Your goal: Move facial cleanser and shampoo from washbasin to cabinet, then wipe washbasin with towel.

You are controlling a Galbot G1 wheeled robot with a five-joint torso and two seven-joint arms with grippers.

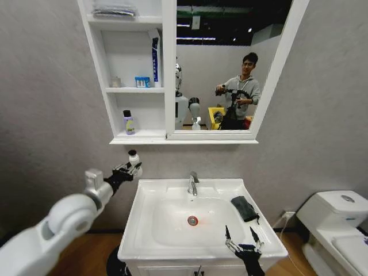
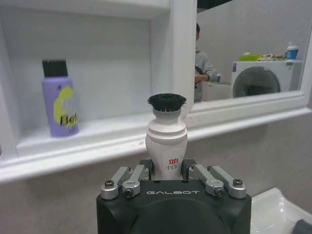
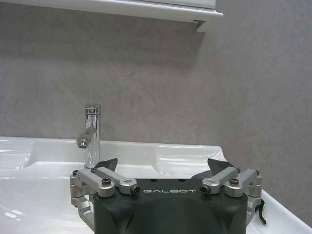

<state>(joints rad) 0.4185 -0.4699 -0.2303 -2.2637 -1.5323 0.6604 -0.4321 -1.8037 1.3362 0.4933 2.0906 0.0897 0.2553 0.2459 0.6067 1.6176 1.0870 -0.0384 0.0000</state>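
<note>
At the left of the scene, below the cabinet's [image 1: 167, 69] bottom ledge and out beyond the washbasin's [image 1: 146, 215] left rim, the left gripper [image 1: 130, 168] hangs in free air before the grey wall. Its fingers [image 2: 127, 181] are closed around the lower body of a small white bottle [image 2: 166, 146] with a black cap and red lettering, held upright. In the left wrist view the bottle's cap stands about level with the lowest shelf, near the white post that divides the shelves from the mirror panel [image 1: 227, 63]. That lowest shelf carries a purple bottle [image 2: 60, 105] with a black cap and a yellow mark, set toward its left end, with bare shelf between it and the post. Higher shelves hold a blue tube [image 1: 155, 60], a small blue-and-white box [image 1: 142, 81] and a dark folded item [image 1: 114, 10] on top.

The washbasin itself is white and rectangular, with an oval bowl, a chrome tap [image 1: 193, 184] at the back centre and a red-ringed drain [image 1: 192, 220]. The bowl and the left and front rims lie bare.

On the right rim, near the back, lies the towel [image 1: 245, 207], dark grey and loosely folded. In front of it, over the front right corner of the basin, hovers the right gripper [image 1: 243, 236], its fingers [image 3: 107, 165] spread wide and holding nothing, well apart from the towel. Farther right stands a white toilet [image 1: 336, 221].
</note>
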